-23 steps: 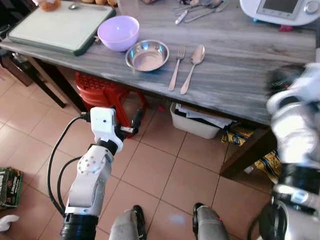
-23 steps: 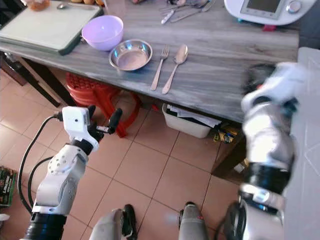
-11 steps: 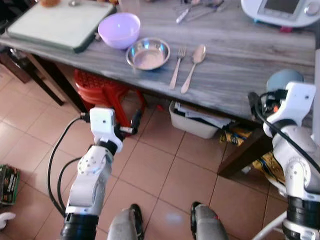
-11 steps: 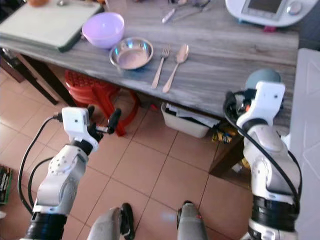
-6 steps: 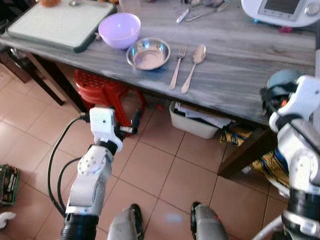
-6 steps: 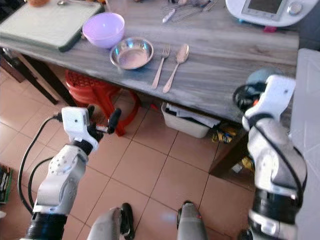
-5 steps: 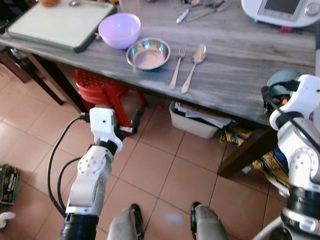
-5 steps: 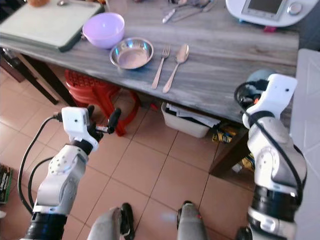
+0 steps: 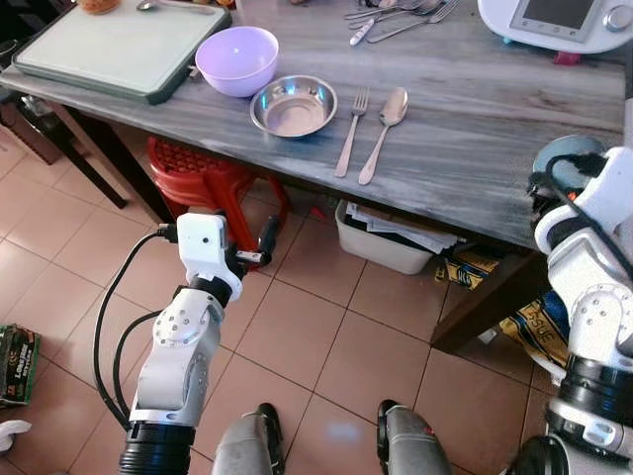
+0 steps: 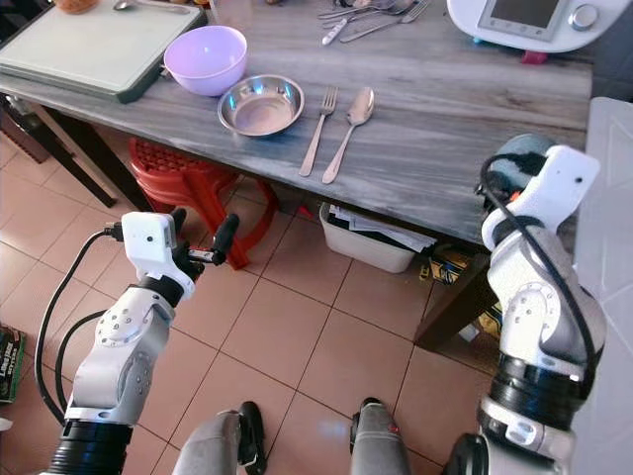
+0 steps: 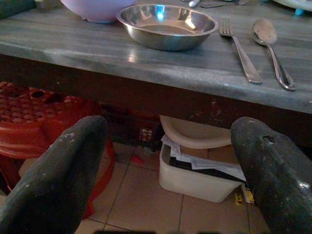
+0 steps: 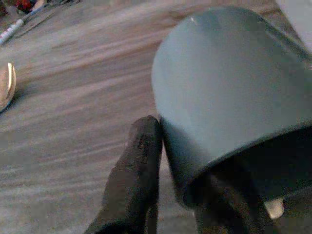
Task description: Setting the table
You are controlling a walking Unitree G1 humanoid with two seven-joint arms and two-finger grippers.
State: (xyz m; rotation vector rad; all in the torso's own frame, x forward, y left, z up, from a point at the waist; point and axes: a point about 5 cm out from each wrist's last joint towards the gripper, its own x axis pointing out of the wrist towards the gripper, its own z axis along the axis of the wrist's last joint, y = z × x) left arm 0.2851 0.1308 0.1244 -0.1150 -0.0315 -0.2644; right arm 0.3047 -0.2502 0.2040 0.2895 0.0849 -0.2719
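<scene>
Grey wooden table (image 9: 475,129) runs across the far part of the scene; tiled floor (image 9: 326,336) in front of it.

On the table, left to right: green-rimmed cutting board (image 9: 109,49) at the far left, lilac bowl (image 9: 235,59) just beside it, steel bowl (image 9: 293,105) touching or nearly touching the lilac bowl on its near right. Fork (image 9: 349,132) and spoon (image 9: 380,132) lie side by side to the right of the steel bowl, close but apart, handles toward the near edge. Loose cutlery (image 9: 396,15) sits at the far edge; a white appliance (image 9: 554,20) stands at the far right.

Right gripper (image 12: 170,161) is raised at the table's right end, near edge. It grips a grey-blue cup (image 12: 229,97): one black finger (image 12: 136,170) lies against the cup's outer wall, the other sits at the rim inside. Cup is tilted, held over the tabletop, well to the right of the spoon.

Left gripper (image 11: 165,161) is at about table height, in front of the near edge, fingers spread wide, holding nothing.

Under the table: red plastic stool (image 9: 198,178) at left, white bin with papers (image 9: 391,237) toward the middle.
</scene>
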